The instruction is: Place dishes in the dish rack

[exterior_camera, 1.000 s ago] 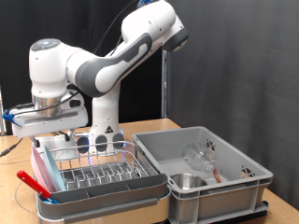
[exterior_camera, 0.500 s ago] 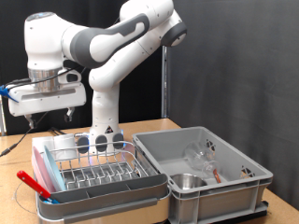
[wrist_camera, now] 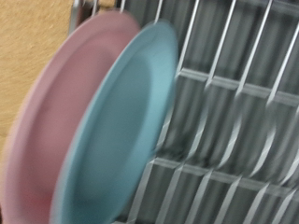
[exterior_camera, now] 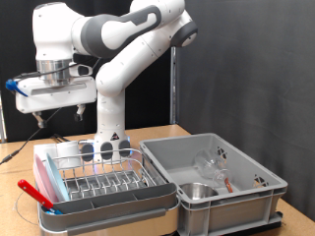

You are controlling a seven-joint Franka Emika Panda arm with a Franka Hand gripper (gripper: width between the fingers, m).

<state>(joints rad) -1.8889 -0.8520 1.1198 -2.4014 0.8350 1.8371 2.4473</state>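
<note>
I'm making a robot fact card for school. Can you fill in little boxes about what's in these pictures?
hand: high above the dish rack, holding nothing visible
dish rack: silver wire, in a tray
plates: blue plate and pink plate standing on edge in the rack
grey crate: holds glassware and a steel bowl

A wooden bench (exterior_camera: 157, 133) carries everything here, and all of it sits well below the pincer (exterior_camera: 56, 116), which hangs high above the bench's end at the exterior view's left. Directly under it lies the dish rack (exterior_camera: 103, 182), silver wire in a white-and-grey tray. Touching the rack on the side away from the pincer stands a deeper grey plastic crate (exterior_camera: 246, 202). The robot's white base (exterior_camera: 108, 138) rises from the bench behind the rack.
</note>
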